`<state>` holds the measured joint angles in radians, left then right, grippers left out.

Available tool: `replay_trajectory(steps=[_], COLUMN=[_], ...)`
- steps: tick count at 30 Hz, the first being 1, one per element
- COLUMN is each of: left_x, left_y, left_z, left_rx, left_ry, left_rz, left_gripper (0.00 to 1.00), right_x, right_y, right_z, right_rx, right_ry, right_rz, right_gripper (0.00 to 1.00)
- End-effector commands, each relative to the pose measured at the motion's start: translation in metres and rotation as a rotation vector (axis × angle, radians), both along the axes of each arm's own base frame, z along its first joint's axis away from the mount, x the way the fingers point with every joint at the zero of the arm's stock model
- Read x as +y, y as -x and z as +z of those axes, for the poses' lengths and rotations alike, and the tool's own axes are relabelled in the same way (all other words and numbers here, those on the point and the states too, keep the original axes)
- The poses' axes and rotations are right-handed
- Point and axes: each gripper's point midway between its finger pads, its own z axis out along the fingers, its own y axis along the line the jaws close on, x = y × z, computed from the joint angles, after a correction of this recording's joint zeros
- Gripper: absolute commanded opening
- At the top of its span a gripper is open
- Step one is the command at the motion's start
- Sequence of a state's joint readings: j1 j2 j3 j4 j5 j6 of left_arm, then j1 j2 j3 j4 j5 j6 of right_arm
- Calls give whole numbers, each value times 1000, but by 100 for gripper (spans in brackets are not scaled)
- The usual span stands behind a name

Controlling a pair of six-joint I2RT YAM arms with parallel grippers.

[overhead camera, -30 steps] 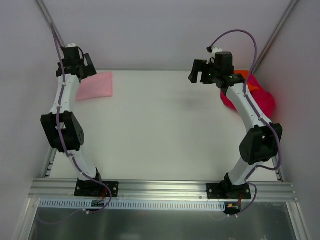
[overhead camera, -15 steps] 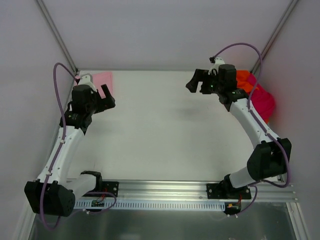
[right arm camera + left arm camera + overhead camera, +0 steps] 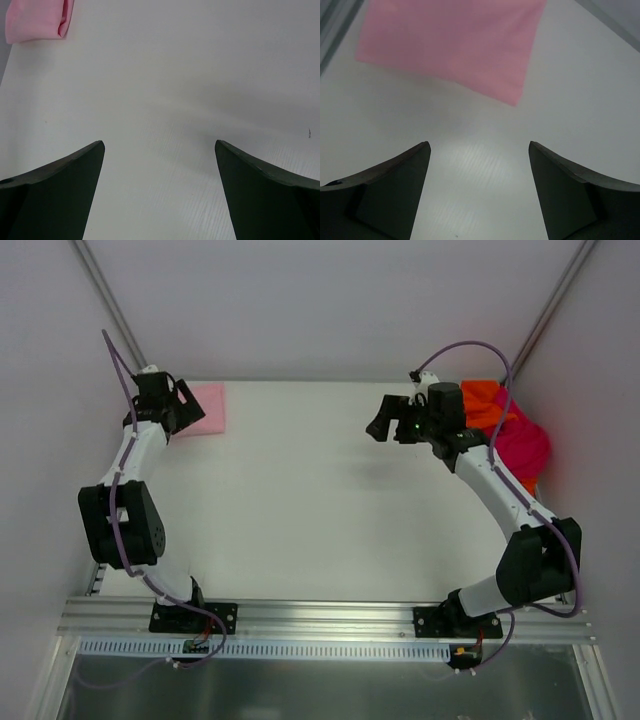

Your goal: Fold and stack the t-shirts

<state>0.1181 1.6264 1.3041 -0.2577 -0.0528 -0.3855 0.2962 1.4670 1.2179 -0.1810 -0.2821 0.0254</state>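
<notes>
A folded light pink t-shirt [image 3: 207,410] lies flat at the table's back left corner; it also fills the top of the left wrist view [image 3: 450,45] and shows small in the right wrist view [image 3: 37,20]. My left gripper [image 3: 178,402] hovers at its near edge, open, with only bare table between its fingers [image 3: 400,190]. A bright orange t-shirt [image 3: 484,400] and a magenta-red t-shirt [image 3: 522,445] lie crumpled together at the back right. My right gripper [image 3: 382,422] is open and empty, left of that heap, over bare table [image 3: 160,145].
The white table [image 3: 320,500] is walled by grey panels at the back and sides. An aluminium rail [image 3: 320,618] carrying both arm bases runs along the near edge. The right arm's forearm [image 3: 490,475] lies beside the magenta-red t-shirt.
The left arm swung toward the near side, then back to the back left corner by the pink t-shirt. The right gripper shifted slightly left and nearer, uncovering more of the orange t-shirt.
</notes>
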Motion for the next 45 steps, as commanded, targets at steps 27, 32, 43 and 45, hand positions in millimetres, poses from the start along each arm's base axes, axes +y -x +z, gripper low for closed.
replay_trajectory(steps=[27, 32, 43, 45], left_x=[-70, -127, -269, -293], left_y=[-2, 46, 65, 58], left_z=[28, 7, 19, 14], left_rx=[-16, 16, -48, -48], left_ry=[-80, -18, 277, 285], left_rz=[-108, -221, -586, -620], left_gripper=[23, 50, 79, 86], right_x=[-4, 9, -117, -144], right_y=[-30, -32, -16, -7], right_z=[59, 42, 16, 4], right_rx=[-197, -100, 60, 135], right_ry=[44, -40, 329, 343], right_rz=[-21, -19, -562, -631], right_gripper=[100, 100, 100, 100])
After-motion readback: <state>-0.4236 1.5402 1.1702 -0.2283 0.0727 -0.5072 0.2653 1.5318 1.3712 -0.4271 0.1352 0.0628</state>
